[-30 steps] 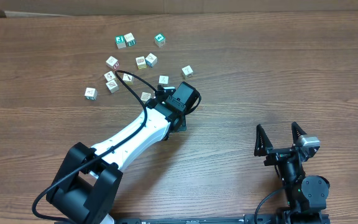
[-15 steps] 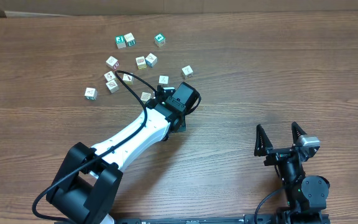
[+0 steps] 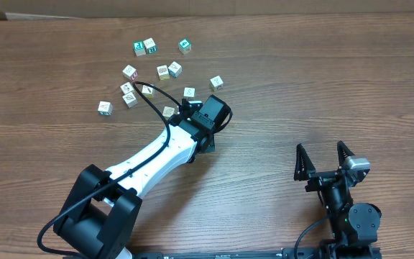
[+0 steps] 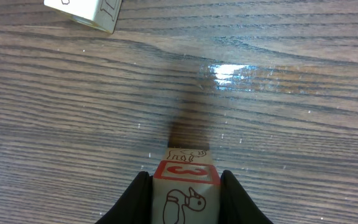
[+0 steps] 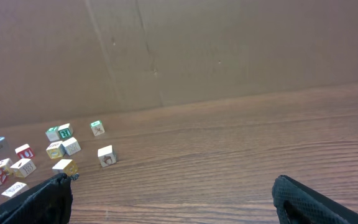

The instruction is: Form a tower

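While the left gripper (image 4: 185,178) is clamped narrowly on a red-edged cube (image 4: 185,200) with a squirrel drawn on its face, a small tower stands under that cube. The step in hand looks like setting a further cube on top of a stack. Held at the fingertips, that cube sits on top of another cube, with its shadow just ahead of it. A sliver of pale printed face shows beyond its far edge; that is the other cube under it. The loose cubes (image 3: 149,46) lie scattered ahead of and to the left of this gripper, and one loose cube (image 4: 86,9) is near, ahead and to the left of the fingers. The right gripper (image 3: 319,146) hangs with its jaws spread wide and empty, with all the cubes well ahead of it and to its left.

Next, I judge, the held cube must be set flat and square before release, then another one placed squarely on top.
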